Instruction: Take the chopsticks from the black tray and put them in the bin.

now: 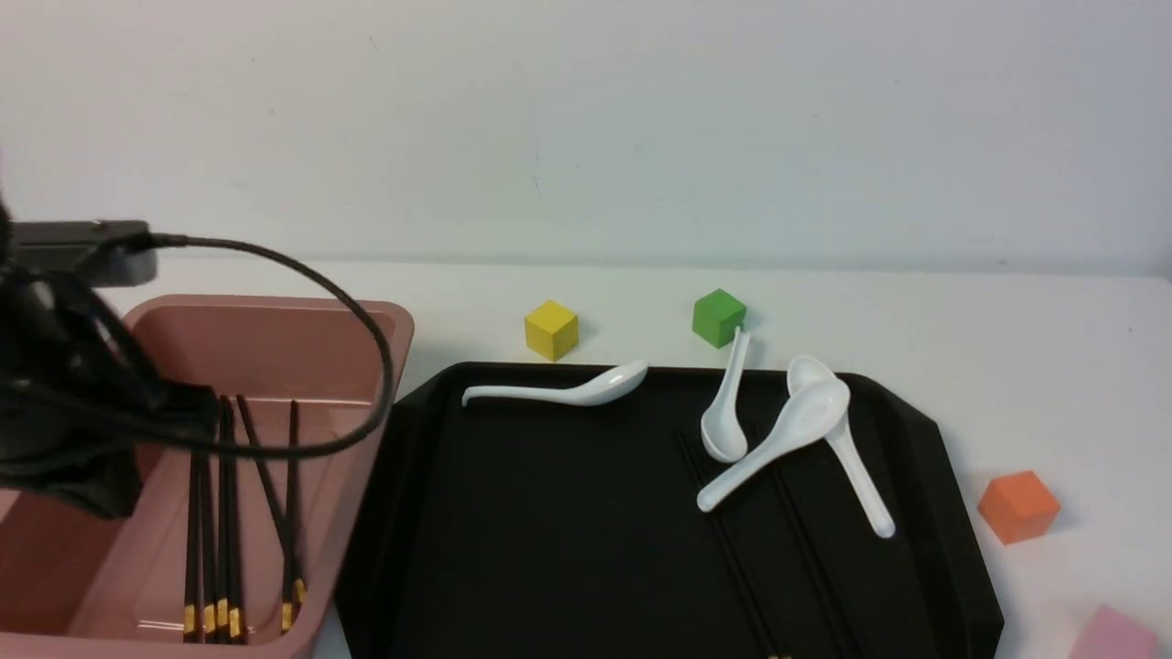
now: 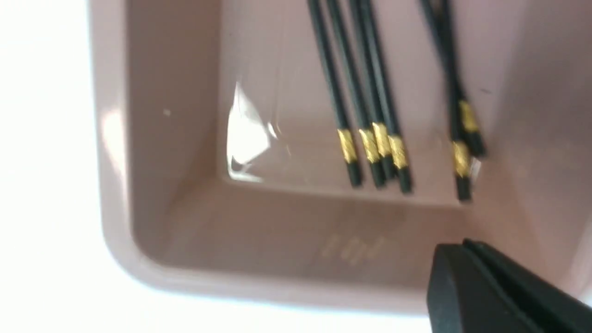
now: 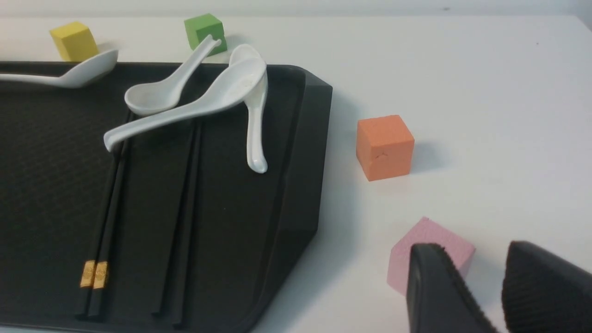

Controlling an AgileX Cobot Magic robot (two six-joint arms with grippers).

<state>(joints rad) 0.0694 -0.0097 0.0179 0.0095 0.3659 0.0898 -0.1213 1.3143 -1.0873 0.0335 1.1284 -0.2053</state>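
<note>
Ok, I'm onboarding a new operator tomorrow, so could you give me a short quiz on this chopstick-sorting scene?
1. Count: how many chopsticks lie in the bin?
2. True or false: the black tray holds no chopsticks.
3. Which cube sits closest to the right gripper? A yellow, B green, C pink.

Key:
1. Six.
2. False; four lie there.
3. C, the pink cube.
</note>
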